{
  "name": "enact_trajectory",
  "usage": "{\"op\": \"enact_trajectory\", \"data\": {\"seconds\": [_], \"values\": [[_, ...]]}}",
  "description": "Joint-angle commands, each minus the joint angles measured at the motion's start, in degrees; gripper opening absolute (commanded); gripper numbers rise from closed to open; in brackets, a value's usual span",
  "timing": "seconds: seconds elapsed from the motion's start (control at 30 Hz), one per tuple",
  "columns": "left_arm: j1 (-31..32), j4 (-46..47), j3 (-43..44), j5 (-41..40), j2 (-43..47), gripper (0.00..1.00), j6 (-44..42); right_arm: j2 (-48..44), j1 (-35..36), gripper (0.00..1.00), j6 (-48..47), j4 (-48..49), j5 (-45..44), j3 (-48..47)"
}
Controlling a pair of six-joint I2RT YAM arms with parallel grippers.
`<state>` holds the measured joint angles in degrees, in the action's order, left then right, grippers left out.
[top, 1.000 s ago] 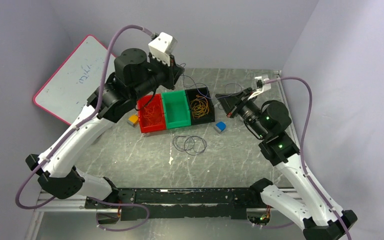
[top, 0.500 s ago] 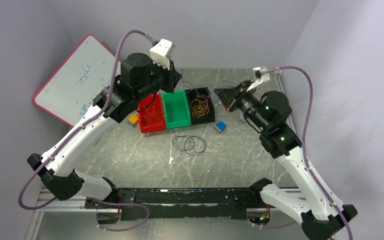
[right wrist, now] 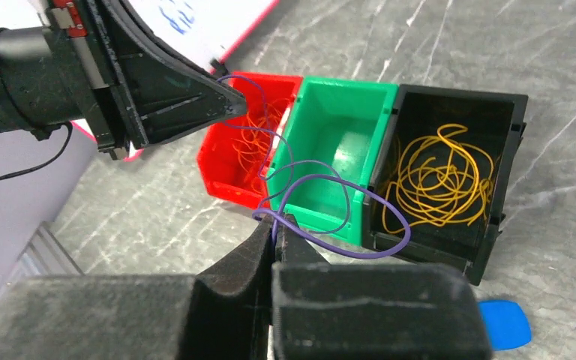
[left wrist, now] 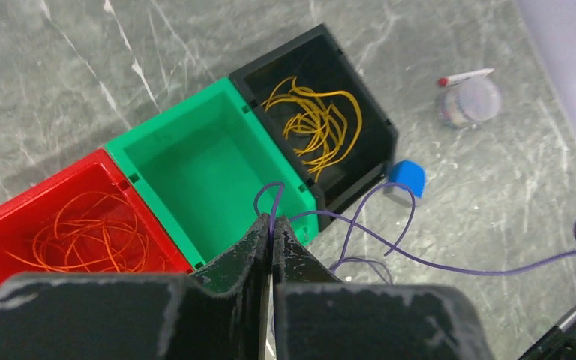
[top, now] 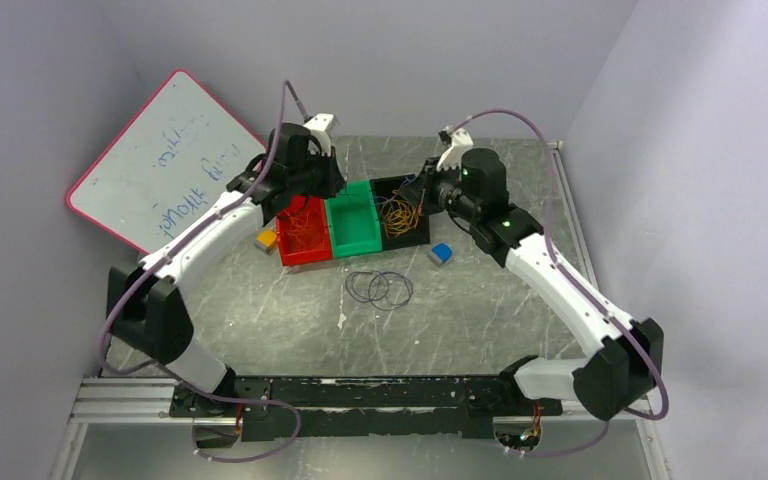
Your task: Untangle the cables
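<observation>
A thin purple cable (left wrist: pixel 440 266) hangs in loose loops between my two grippers, above the bins. My left gripper (left wrist: pixel 272 225) is shut on one part of it, over the green bin (left wrist: pixel 195 165). My right gripper (right wrist: pixel 274 225) is shut on another part of the purple cable (right wrist: pixel 360 255), facing the left gripper (right wrist: pixel 236 105). Orange cables (left wrist: pixel 82 236) lie in the red bin (top: pixel 305 228). Yellow cables (left wrist: pixel 319 124) lie in the black bin (top: pixel 400 210). More dark purple loops (top: pixel 380 289) lie on the table in front of the bins.
A blue block (top: pixel 440 254) sits right of the bins and an orange block (top: pixel 266 240) sits left of them. A whiteboard (top: pixel 160 160) leans at the back left. A small clear container (left wrist: pixel 469 101) stands to the right of the black bin.
Both arms have come down and moved a little to the left, from high behind the bins to just above them. The purple cable stays gripped by both.
</observation>
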<state>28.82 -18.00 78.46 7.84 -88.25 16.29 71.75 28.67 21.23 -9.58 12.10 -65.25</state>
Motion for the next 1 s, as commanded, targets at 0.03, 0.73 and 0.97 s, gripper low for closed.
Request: {"op": "enact_trajectory", "data": {"seconds": [0.03,0.73,0.97], "values": [[-1.2,5.9,-0.8,1.4,-5.9,0.07,-1.1,5.0,-0.1,0.0,-2.4,3.2,1.8,-1.3],[-3.8,6.6,-0.5,-4.9,-17.5,0.07,-0.7,24.9,3.7,0.0,-0.8,8.9,8.5,-12.4],[-4.2,6.2,-0.1,-7.0,-17.4,0.07,-0.9,30.4,4.1,0.0,-0.5,9.2,8.3,-16.2]]}}
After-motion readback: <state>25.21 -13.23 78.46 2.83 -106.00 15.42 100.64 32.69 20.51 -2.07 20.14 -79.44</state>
